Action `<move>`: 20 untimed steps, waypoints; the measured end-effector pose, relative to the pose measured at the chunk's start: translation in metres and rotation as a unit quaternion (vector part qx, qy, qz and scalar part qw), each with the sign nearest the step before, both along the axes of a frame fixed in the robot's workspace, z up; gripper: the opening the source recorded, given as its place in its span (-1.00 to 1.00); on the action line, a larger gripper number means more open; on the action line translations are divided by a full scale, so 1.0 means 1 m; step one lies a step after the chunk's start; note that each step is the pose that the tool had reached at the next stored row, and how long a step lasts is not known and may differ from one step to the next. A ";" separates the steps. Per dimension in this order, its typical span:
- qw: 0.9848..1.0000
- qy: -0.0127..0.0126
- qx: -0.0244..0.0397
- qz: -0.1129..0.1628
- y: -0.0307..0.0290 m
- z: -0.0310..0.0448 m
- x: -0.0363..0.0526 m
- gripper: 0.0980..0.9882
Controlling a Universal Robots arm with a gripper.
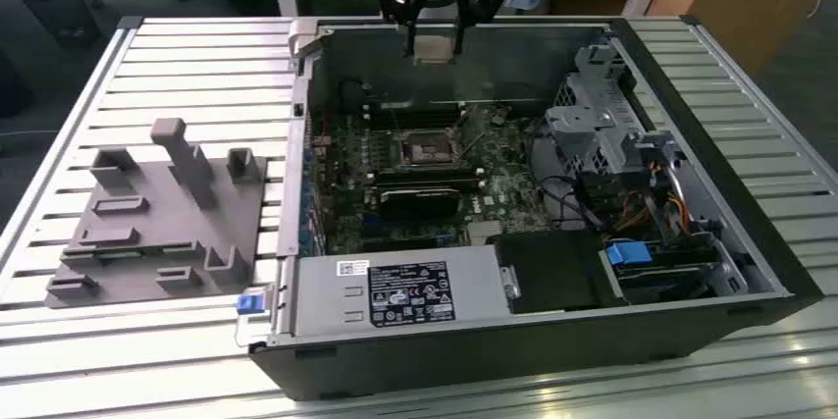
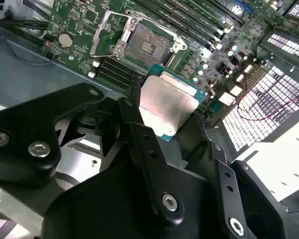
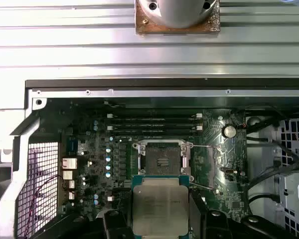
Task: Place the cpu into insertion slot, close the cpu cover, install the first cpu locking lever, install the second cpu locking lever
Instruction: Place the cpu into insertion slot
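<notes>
My claw (image 1: 435, 49), at the upper centre of the exterior view above the open computer case (image 1: 733, 193), is clenched on the cpu (image 2: 168, 99). It grips the chip by two opposite edges, silver top showing in both wrist views. The slot (image 3: 162, 162) lies bare on the green board (image 1: 508, 191) at the middle of the exterior view, below the cpu and apart from it.
</notes>
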State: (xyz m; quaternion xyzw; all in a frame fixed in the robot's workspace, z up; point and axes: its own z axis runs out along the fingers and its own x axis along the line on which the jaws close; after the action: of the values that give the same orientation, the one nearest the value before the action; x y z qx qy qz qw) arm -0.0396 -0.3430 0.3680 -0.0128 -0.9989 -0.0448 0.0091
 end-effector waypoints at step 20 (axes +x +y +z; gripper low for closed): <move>0.999 0.000 0.000 -0.043 0.0000 0.0000 0.0000 0.00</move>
State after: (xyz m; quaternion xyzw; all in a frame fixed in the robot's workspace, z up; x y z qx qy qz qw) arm -0.0396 -0.3430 0.3679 -0.0562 -0.9974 -0.0448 0.0071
